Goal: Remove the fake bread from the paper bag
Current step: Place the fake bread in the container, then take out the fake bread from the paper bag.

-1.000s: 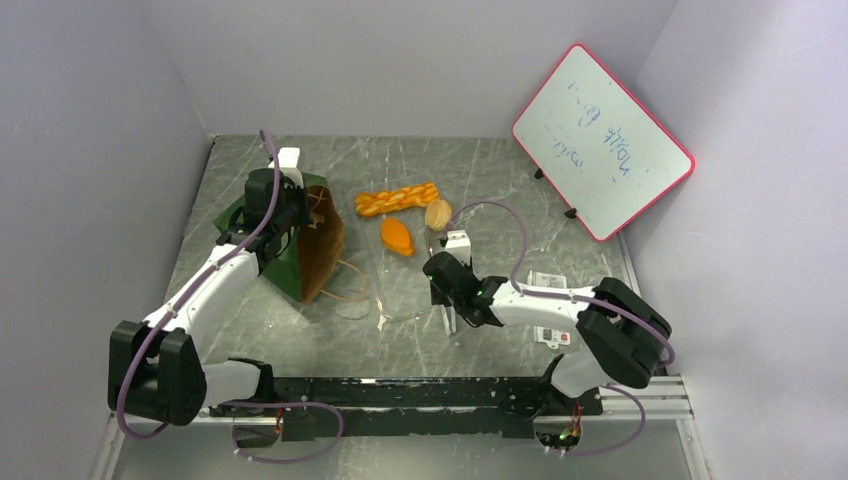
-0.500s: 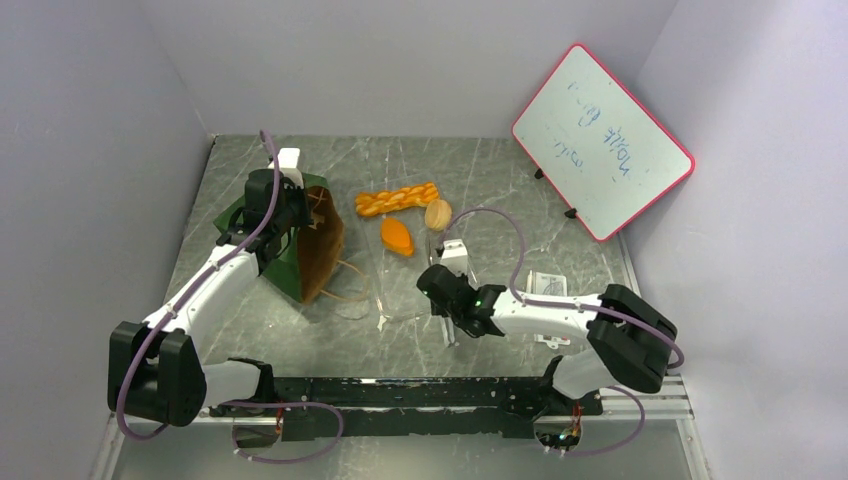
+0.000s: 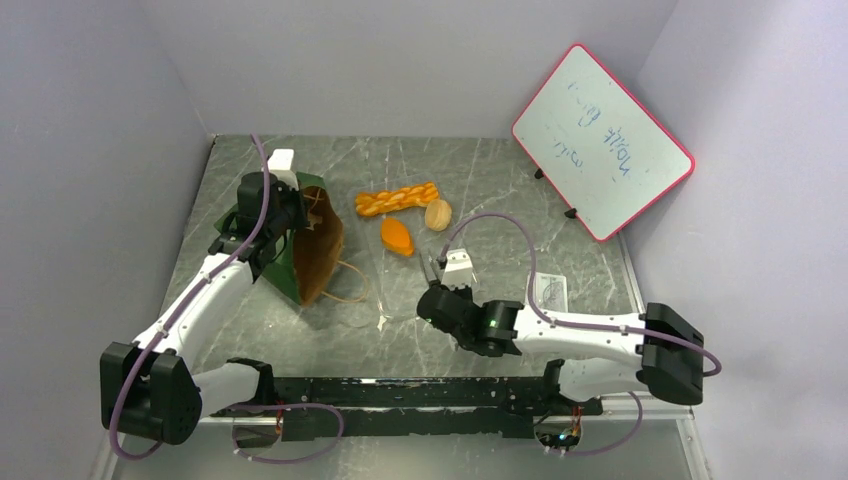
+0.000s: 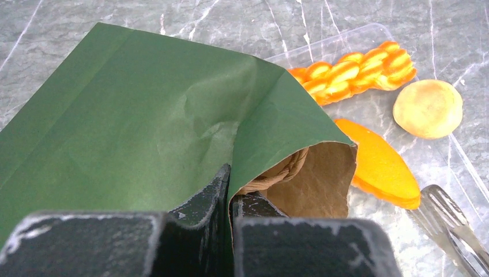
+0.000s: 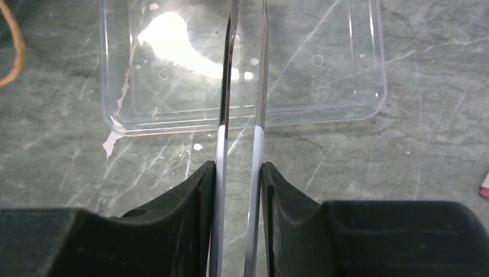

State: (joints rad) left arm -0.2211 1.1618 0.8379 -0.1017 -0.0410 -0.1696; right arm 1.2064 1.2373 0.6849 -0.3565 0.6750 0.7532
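The paper bag point(image 3: 312, 250), dark green outside and brown inside, lies tilted with its mouth facing right. My left gripper point(image 3: 285, 212) is shut on the bag's rim point(image 4: 248, 173), with a twisted tan handle point(image 4: 282, 168) just inside. A braided loaf point(image 3: 397, 198), an oval roll point(image 3: 396, 236) and a pale bun point(image 3: 437, 214) of the fake bread lie on a clear tray point(image 5: 357, 104). My right gripper point(image 3: 436, 290) is shut on metal tongs point(image 5: 262, 86), whose arms reach out over the tray's near edge. The bag's inside is partly visible.
A red-framed whiteboard point(image 3: 600, 140) leans at the back right. A small printed card point(image 3: 550, 290) lies near the right arm. The bag's loose handle loop point(image 3: 348, 292) trails onto the table toward the tray. Grey walls close in on the left, back and right.
The right gripper rose a little, and its fingers closed tighter on the tongs. The left gripper and bag hardly moved.
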